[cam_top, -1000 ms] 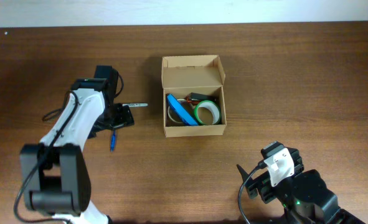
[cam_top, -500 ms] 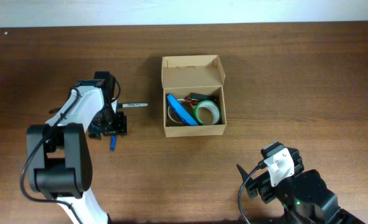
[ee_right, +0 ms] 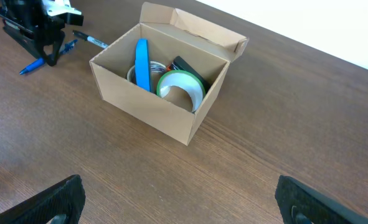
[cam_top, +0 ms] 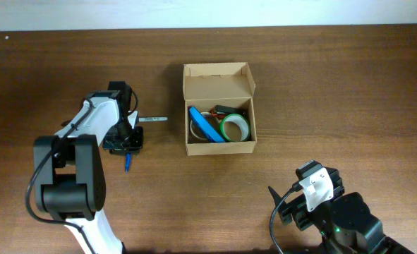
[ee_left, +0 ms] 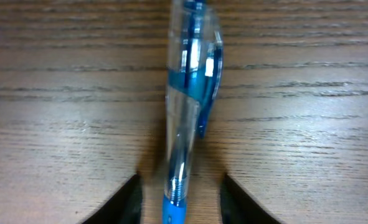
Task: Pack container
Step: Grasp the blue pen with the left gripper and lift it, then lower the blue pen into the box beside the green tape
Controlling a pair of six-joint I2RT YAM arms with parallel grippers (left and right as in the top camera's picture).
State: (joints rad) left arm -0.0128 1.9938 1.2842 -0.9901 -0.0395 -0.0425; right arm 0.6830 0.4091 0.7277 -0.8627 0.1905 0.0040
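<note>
Straddling a blue pen (ee_left: 190,93) left of the box (cam_top: 221,147), the left gripper (ee_left: 182,202) is closing, fingers clear of the barrel. Box stands lid-open, green tape (cam_top: 235,127) inside. Right gripper (ee_right: 184,202), well apart from box, is spread wide, empty.

We log a dark brown wood-grain table (cam_top: 321,85), a tan cardboard container (cam_top: 221,147) standing on it near the middle, a thin white-and-dark pen (cam_top: 152,119) flat near its left wall, not touching, a blue pen (cam_top: 128,161) flat farther left.
</note>
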